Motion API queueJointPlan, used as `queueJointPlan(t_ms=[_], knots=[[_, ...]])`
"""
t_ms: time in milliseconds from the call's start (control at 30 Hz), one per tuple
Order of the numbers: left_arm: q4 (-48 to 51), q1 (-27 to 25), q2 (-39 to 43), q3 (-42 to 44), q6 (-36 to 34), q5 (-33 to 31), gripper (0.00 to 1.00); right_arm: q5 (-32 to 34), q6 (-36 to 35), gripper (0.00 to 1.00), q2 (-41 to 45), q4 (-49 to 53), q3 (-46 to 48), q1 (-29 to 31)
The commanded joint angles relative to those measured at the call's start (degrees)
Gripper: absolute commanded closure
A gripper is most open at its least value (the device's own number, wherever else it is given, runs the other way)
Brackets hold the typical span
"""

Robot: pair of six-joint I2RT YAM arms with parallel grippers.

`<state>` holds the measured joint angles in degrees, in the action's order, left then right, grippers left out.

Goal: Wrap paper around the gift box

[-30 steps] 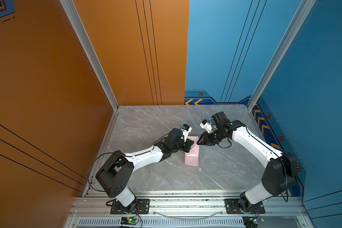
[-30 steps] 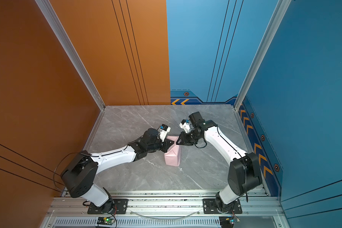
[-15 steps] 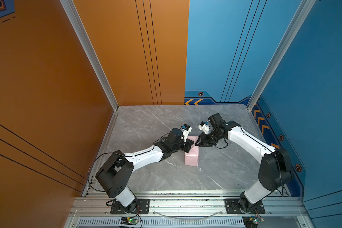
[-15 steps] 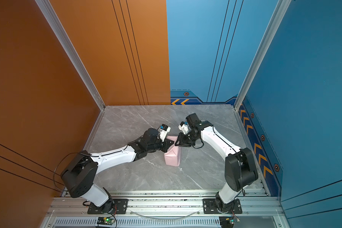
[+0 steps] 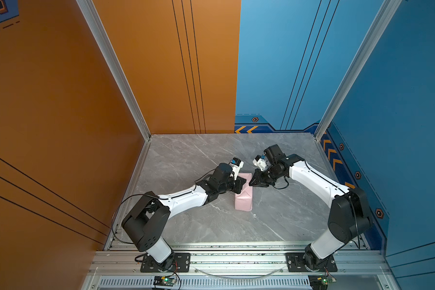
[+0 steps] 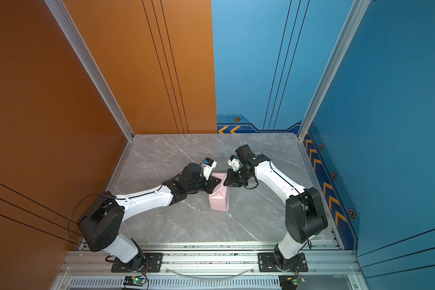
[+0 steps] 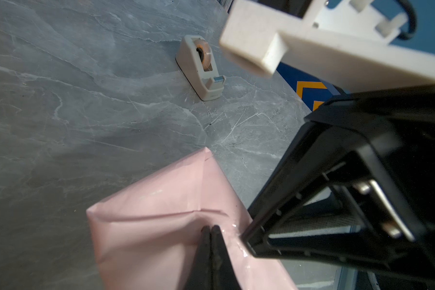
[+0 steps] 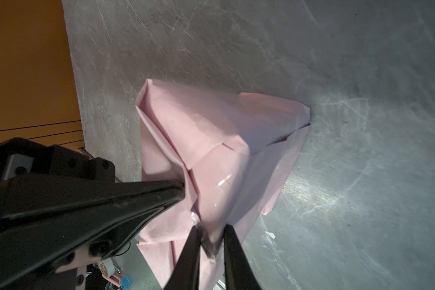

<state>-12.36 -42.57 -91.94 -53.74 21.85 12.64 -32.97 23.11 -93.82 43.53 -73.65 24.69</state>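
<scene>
Two fingers of my left gripper (image 7: 210, 229) are closed fully, tips pressing on the pink paper (image 5: 244, 200). My right gripper (image 8: 212, 229) is slightly apart around a fold; whether it grips, I cannot tell.

grey table (image 5: 186, 155) bears paper (image 5: 244, 200), tape dispenser (image 7: 201, 67).

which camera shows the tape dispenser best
The left wrist view: the tape dispenser stands whole and in focus on the table, with its roll showing. Neither top view shows it. The right wrist view shows mostly the paper and no dispenser.
</scene>
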Motion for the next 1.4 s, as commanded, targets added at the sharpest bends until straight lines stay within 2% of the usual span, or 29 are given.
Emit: queueJointPlan(t_ms=[0, 100, 200, 300, 367, 500, 600, 800, 1033, 1267, 1367], knots=[[9.61, -0.49, -1.93, 1.61, -1.07, -2.63, 0.99, 1.76, 0.21, 0.70, 0.67, -2.61, 2.23, 0.64], [9.96, -0.50, -1.88, 0.51, -0.85, -2.60, 0.94, 1.33, 1.45, 0.63, 4.72, -6.66, 4.02, -0.85], [10.33, -0.48, -0.93, -0.75, -0.51, -2.75, 0.85, 0.24, 4.16, 0.60, 9.65, -12.83, 8.44, -3.48], [10.77, -0.33, 1.30, -1.70, -0.16, -2.98, 0.71, 0.34, 6.54, 0.57, 14.09, -17.51, 12.64, -5.43], [11.17, 0.01, 3.00, -2.14, 0.20, -3.06, 0.56, 1.37, 7.81, 0.57, 16.44, -19.65, 15.29, -6.60], [12.79, 1.34, 7.32, -2.16, 1.86, -4.28, 0.38, 4.39, 10.31, 0.58, 19.73, -22.02, 20.23, -8.66], [14.69, 2.84, 10.66, -0.78, 4.42, -5.98, 0.29, 7.74, 11.06, 0.58, 21.39, -21.77, 22.65, -8.77], [13.57, 5.33, 14.57, 4.92, 8.60, -5.43, 0.27, 13.79, 10.03, 0.61, 21.16, -19.46, 23.44, -5.88], [7.93, 6.89, 14.29, 9.79, 12.68, -1.01, 0.36, 18.46, 10.36, 0.64, 18.15, -20.59, 23.64, -0.65], [-0.15, 6.89, 11.69, 12.59, 17.14, 3.16, 0.37, 18.81, 11.31, 0.66, 16.35, -23.13, 23.64, 2.04], [-1.60, 6.86, 10.84, 13.02, 17.81, 2.99, 0.43, 18.09, 11.69, 0.66, 15.97, -25.00, 23.16, 3.20]])
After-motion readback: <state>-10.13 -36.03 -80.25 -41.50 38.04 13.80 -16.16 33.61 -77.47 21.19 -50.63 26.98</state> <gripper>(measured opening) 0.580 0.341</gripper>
